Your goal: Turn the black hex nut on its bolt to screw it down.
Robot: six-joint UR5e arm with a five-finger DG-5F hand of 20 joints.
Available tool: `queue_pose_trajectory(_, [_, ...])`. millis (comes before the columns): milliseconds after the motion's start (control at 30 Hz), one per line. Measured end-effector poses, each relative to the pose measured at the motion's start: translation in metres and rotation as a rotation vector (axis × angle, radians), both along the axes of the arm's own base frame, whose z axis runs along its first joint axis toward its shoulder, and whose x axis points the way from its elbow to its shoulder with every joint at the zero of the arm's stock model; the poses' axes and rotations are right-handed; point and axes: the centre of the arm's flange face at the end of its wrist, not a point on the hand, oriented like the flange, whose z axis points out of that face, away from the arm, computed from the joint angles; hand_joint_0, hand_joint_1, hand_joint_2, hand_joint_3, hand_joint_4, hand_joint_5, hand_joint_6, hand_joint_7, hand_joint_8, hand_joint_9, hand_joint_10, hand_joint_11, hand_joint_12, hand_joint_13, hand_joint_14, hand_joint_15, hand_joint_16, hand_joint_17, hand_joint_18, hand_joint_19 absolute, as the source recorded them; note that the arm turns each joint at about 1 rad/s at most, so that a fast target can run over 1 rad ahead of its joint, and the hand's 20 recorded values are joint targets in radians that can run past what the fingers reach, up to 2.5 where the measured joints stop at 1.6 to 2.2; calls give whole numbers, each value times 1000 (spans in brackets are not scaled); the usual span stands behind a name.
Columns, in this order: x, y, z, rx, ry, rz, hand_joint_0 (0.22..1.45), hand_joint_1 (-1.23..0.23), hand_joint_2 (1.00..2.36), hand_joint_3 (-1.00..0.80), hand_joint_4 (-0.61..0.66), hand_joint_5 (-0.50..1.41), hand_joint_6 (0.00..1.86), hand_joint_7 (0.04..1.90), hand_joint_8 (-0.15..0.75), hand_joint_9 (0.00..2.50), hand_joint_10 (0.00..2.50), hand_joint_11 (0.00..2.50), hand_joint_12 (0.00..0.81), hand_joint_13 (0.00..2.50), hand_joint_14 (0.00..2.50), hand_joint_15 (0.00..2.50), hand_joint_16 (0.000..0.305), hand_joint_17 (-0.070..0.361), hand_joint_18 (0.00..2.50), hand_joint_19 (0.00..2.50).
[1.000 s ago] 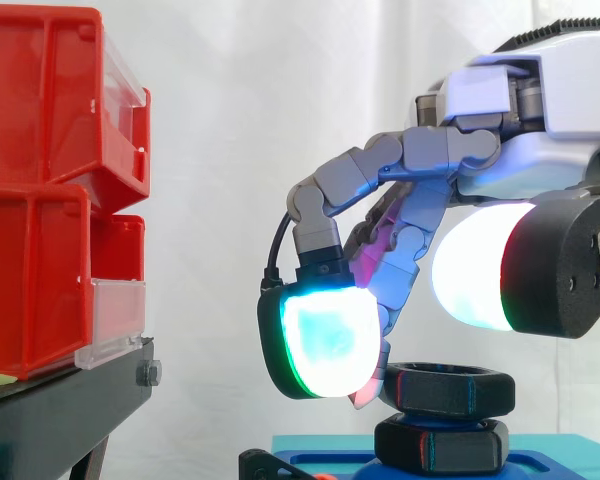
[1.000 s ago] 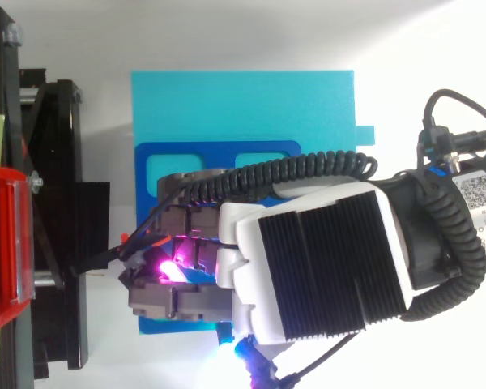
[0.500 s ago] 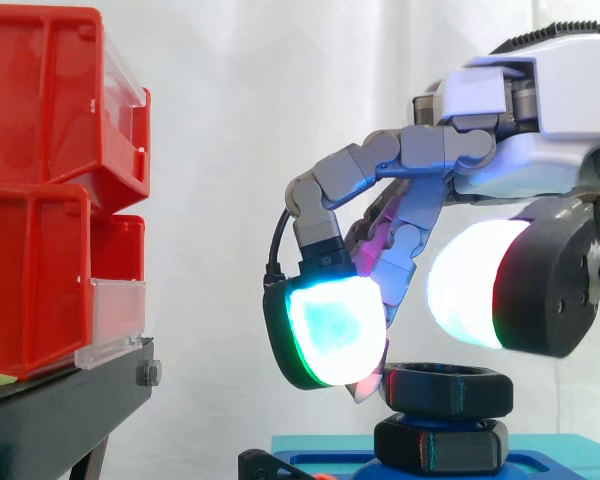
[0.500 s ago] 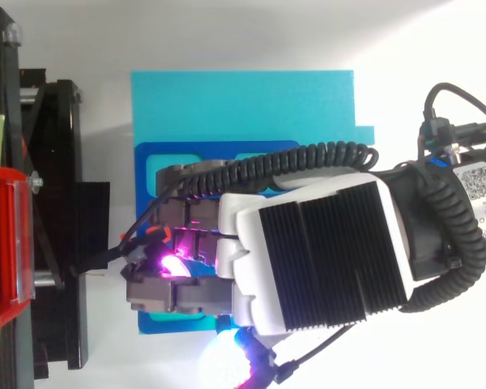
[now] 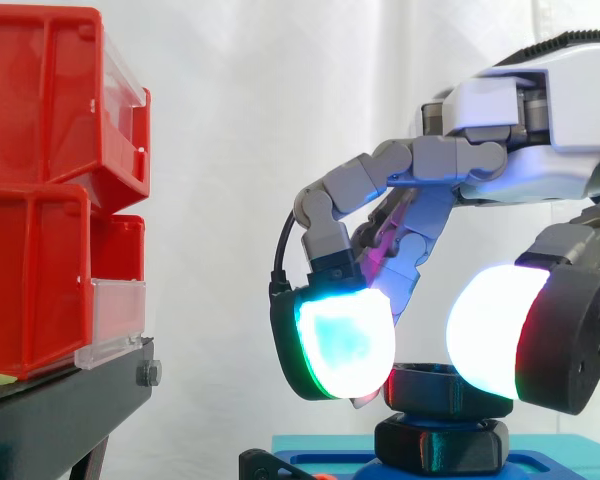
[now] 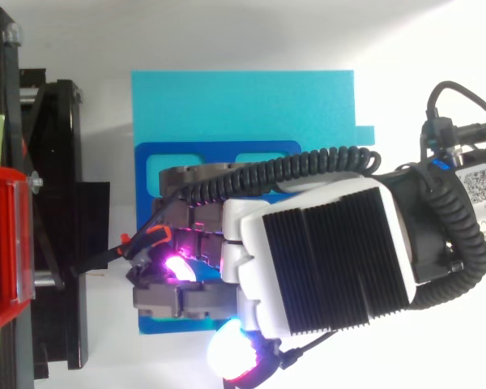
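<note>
Black nut (image 5: 430, 388) beneath robot hand (image 5: 450, 158)

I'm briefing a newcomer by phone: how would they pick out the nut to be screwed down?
Find the cyan base plate right of the red bins. On its blue fixture, beneath the robot's hand, two black hexagonal pieces stack; the black hex nut is the upper one, above the lower black hexagonal piece.

Bins (image 5: 40, 200) left on stand (image 5: 60, 410), nut (image 5: 420, 392) right beneath robot hand (image 5: 520, 120)

black hex nut (image 5: 420, 390) partly behind fingers (image 5: 342, 345), red bins (image 5: 40, 190) cut by left edge, teal block (image 5: 590, 455) cut below
</note>
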Motion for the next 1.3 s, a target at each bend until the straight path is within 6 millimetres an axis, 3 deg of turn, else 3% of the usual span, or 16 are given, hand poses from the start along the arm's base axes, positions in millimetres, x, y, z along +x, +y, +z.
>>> queue_pose_trajectory(700, [-4,-16,-1,-67,-8,16,546,-407,1000,-500,194,-25,663,1252,306,1092,8,344,311,895,7,229,36,82,774,347])
queue_pose_trajectory(1067, [-9,-42,-2,-78,-4,31,540,-375,1000,-500,191,-23,652,1268,310,1101,8,336,312,907,7,230,37,83,782,346])
queue_pose_trajectory(1300, [-14,-72,-2,-77,-9,46,493,-200,1000,-500,233,-7,521,1457,321,1088,10,323,330,895,8,224,41,92,778,343])
